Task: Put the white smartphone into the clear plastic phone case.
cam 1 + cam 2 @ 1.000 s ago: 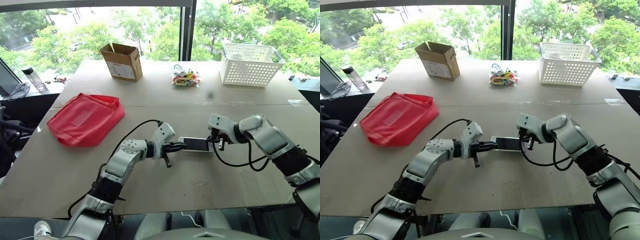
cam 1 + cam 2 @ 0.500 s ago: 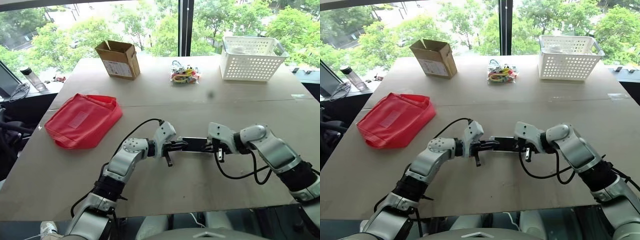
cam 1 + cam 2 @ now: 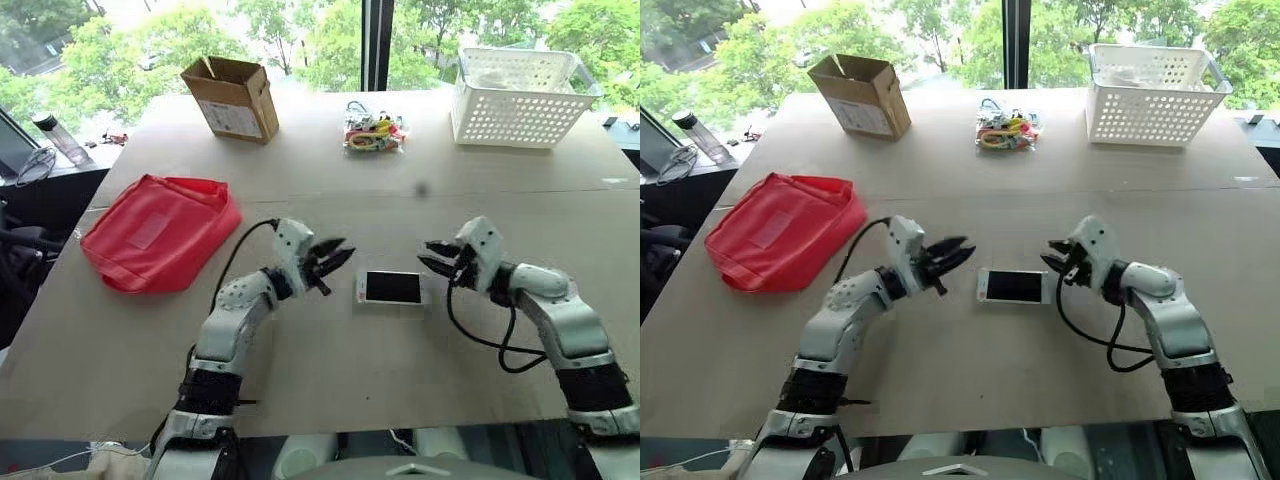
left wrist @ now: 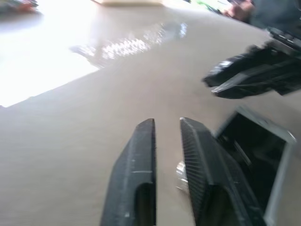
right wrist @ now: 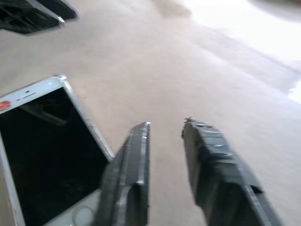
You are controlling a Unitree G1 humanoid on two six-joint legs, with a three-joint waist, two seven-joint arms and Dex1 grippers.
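The white smartphone (image 3: 392, 288) lies flat and screen-up on the wooden table (image 3: 330, 380), midway between my two grippers. My left gripper (image 3: 346, 249) hovers a little to its left, open and empty, pointing toward the phone. On the other side my right gripper (image 3: 424, 252) is also open and empty, facing back at it. The left wrist view has the phone (image 4: 254, 146) just beyond my fingers (image 4: 193, 141), with the right gripper (image 4: 249, 77) past it. I cannot make out the clear plastic phone case apart from the phone.
A red bag (image 3: 160, 230) lies at the left. A cardboard box (image 3: 232, 97), a bundle of colourful bands (image 3: 372, 132) and a white perforated basket (image 3: 525, 95) stand along the far side. A bottle (image 3: 55, 140) stands off the table's left corner.
Both grippers have opened and let go of the phone, which was held between them at the table top and now lies flat on the table. Both hands have drawn apart and risen. The camera has tilted down.
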